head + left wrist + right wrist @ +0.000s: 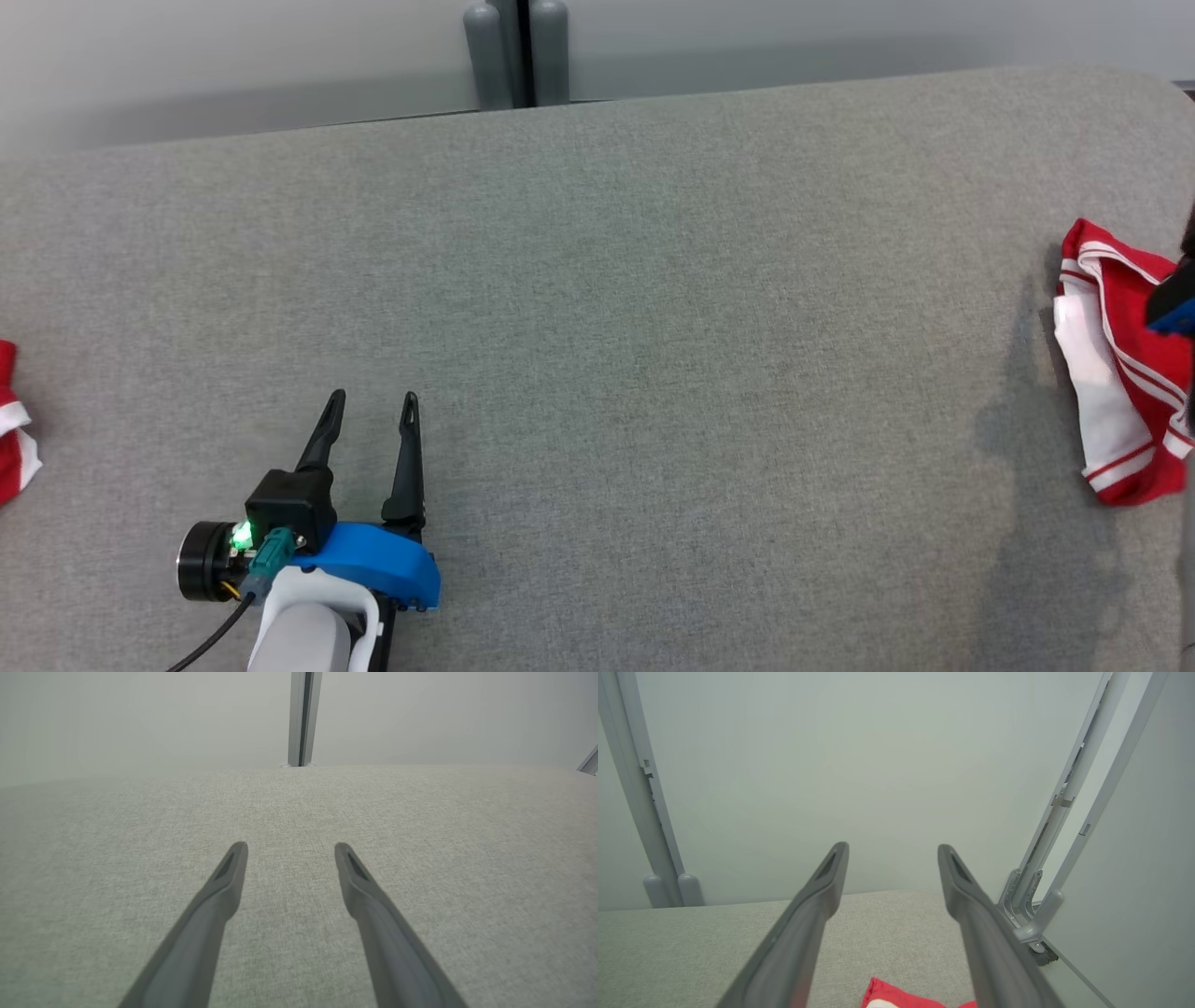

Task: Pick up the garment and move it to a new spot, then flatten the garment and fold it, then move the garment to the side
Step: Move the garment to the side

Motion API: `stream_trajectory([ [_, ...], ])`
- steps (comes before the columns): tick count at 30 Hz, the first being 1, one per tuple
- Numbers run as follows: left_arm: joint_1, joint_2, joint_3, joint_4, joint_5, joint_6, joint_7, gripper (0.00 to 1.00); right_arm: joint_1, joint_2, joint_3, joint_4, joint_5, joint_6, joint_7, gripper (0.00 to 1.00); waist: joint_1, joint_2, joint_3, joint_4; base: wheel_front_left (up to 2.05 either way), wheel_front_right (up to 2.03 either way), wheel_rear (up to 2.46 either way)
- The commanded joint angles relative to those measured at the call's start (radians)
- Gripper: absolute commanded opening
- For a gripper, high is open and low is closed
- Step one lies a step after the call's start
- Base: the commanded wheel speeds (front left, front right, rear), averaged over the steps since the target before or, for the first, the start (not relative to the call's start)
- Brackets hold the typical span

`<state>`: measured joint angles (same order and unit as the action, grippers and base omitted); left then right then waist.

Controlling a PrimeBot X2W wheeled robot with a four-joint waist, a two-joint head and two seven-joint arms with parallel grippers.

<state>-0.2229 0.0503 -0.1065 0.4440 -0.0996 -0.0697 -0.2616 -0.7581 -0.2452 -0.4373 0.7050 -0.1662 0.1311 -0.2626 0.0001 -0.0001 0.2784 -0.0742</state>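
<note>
**Both pincers spread, garment at the right edge**

The head view showed the red-and-white garment [1116, 392] lying at the right edge of the grey fabric surface [653, 280]. A dark and blue part of the right arm, cut off by the frame, hid some of it. The right wrist view caught a red corner of it low down, beneath the right gripper [893, 847], whose fingers stood wide apart, grasping nothing. The left gripper [372, 399], likewise spread and empty, was near the front edge. A second red-and-white cloth [11, 439] was cut off at the left edge. Between the two, the surface stretched broad to its far edge.
</note>
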Motion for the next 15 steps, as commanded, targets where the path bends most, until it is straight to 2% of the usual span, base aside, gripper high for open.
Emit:
stream_trajectory([
  [1,-0.003,0.001,-0.003,0.005,-0.013,0.007,-0.005,1.00,0.067,0.039,0.044,-0.058,0.041,-0.001,-0.003,1.00,-0.0001,0.0001,-0.023,0.011,0.00,0.00,0.00],
  [4,0.015,0.001,-0.008,0.008,-0.030,0.018,-0.005,1.00,0.150,0.101,0.125,-0.148,0.078,-0.001,-0.003,1.00,-0.0001,0.0001,-0.059,0.029,0.00,0.00,0.00],
  [6,0.027,0.001,-0.013,0.011,-0.048,0.028,-0.005,1.00,0.250,0.149,0.214,-0.200,0.097,-0.001,-0.003,1.00,-0.0001,0.0001,-0.093,0.051,0.00,0.00,0.00],
  [9,0.039,0.000,-0.022,0.010,-0.065,0.035,-0.005,1.00,0.330,0.173,0.278,-0.217,0.130,-0.001,-0.003,1.00,-0.0001,0.0001,-0.127,0.079,0.00,0.00,0.00],
  [15,0.065,0.000,-0.028,0.023,-0.074,0.051,-0.005,1.00,0.454,0.191,0.329,-0.207,0.176,-0.001,-0.003,1.00,-0.0001,0.0001,-0.181,0.122,0.00,0.00,0.00],
])
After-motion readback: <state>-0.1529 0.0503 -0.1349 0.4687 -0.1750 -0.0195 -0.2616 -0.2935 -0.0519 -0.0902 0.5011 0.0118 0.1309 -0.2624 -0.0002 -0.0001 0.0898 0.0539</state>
